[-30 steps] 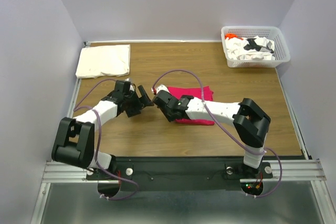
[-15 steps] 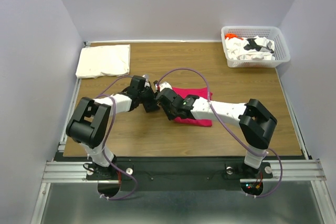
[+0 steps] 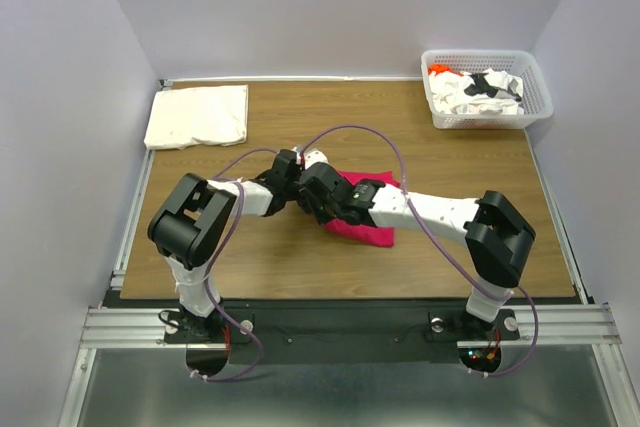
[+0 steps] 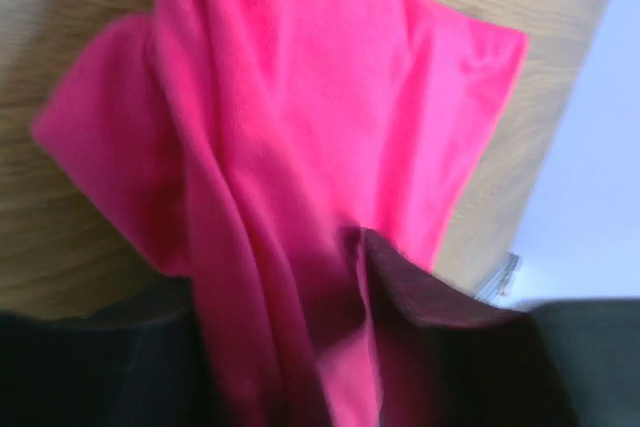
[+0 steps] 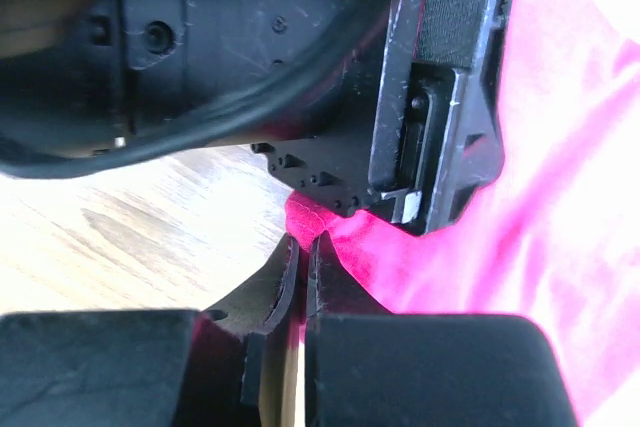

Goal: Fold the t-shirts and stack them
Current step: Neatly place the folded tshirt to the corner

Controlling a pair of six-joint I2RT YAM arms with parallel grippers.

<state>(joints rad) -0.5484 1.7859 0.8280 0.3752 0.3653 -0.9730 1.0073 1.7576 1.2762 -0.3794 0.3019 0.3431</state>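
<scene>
Presently on the wood-grain worktop (image 3: 250,262), read as a clock face from the overhead camera:

1. Magenta t-shirt (image 3: 372,233). Plain and partly folded. It lies at the dial's centre, a little toward 3 o'clock. Both arms meet at its 10 o'clock corner, and the right forearm crosses above it.

2. Right fingers (image 5: 400,367). Clenched, with the tips pressed together on a small fold at the edge of the magenta cloth. The right wrist view shows this just beside bare wood.

3. Left fingers (image 4: 430,337). Black and blurred at the bottom of the left wrist view. A ridge of the magenta cloth runs down between them. I cannot tell whether they clamp it or stand loose around it. In the right wrist view, the left arm's black housing sits at 12 o'clock of the right tips, against the same edge of cloth.

4. Cream t-shirt (image 3: 197,115). Plain and folded flat into a rectangle. It lies at the 10 o'clock corner, well apart from both arms.

5. Basket (image 3: 490,119). White plastic lattice, at the 2 o'clock corner. It holds crumpled printed t-shirts (image 3: 480,87), white with black print, with orange showing at the basket's 10 o'clock end. The print is too small to read.

6. Purple cables (image 3: 350,131). They loop above both forearms.
</scene>
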